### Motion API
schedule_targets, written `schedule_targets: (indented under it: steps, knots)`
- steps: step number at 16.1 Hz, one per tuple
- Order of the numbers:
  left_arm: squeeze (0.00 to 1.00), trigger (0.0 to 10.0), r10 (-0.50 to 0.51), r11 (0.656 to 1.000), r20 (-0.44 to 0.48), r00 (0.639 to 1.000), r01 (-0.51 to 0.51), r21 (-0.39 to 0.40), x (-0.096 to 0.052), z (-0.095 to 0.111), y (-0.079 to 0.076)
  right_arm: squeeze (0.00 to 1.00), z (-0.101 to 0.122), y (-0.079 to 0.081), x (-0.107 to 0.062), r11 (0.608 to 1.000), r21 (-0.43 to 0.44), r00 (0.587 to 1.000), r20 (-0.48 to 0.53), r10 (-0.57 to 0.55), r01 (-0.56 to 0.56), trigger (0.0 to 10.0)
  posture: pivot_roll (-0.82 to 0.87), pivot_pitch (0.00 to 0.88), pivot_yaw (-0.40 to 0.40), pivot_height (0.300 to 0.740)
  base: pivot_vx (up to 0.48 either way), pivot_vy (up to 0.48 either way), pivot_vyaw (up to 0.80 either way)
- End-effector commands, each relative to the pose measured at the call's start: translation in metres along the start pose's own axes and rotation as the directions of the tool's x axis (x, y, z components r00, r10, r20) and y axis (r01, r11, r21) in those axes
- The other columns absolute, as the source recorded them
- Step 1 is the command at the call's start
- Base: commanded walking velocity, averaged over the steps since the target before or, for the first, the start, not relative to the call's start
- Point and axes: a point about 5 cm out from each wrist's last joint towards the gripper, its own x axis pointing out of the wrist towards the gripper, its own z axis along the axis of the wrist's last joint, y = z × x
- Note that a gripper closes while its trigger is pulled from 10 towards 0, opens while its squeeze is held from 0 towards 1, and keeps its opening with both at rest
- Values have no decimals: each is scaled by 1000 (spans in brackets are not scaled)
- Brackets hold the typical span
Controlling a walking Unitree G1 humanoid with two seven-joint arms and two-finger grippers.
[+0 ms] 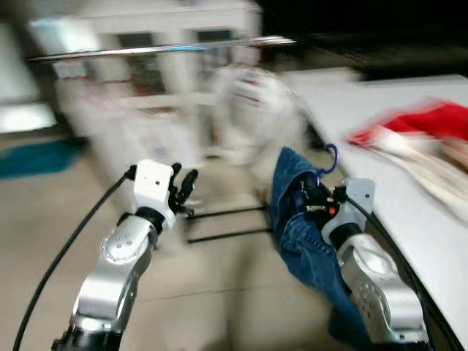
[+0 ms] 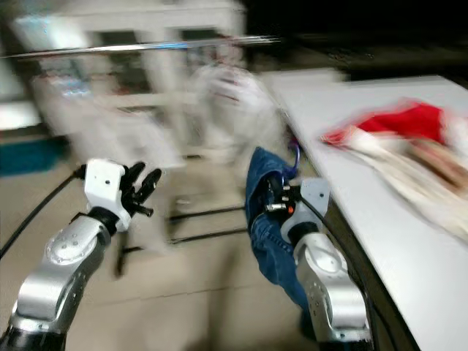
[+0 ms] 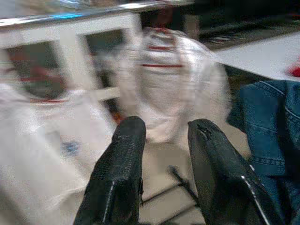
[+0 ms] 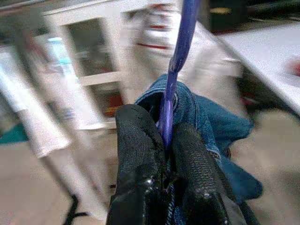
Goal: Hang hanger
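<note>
Motion-blurred scene: a bare strip of floor point(image 1: 219, 292) lies open between the white desk point(image 1: 409, 219), whose edge runs along the robot's right, and a rail point(image 1: 161, 49) crossing high ahead, with white garments point(image 1: 256, 110) hanging under it, their outlines too smeared to separate. On the desk, a red-and-cream heap point(image 1: 424, 142) is cut off by the frame and cannot be identified. The right gripper point(image 4: 161, 136) has its jaws clamped on the purple hanger point(image 4: 176, 61), hook upward, carrying denim point(image 1: 300, 234) just beside the desk edge and below the rail; the left gripper point(image 3: 164, 159) is raised with jaws narrowly parted, holding nothing.
</note>
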Motion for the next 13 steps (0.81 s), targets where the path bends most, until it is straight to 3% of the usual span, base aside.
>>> schedule_targets:
  steps: [1, 13]
  knots:
    - [0, 10000, -16, 1000, 2, 1000, 16, 7, 3, 2, -1, 0, 14, 7, 3, 1000, -4, 997, 69, 25, -25, 10000, -94, 0, 58, 719, 289, 0, 0]
    - [0, 10000, -17, 1000, 1, 1000, 17, 17, -1, 1, 2, 0, 15, 10, 7, 998, -41, 996, 79, 41, -38, 10000, -82, 0, 43, 719, 306, 0, 0]
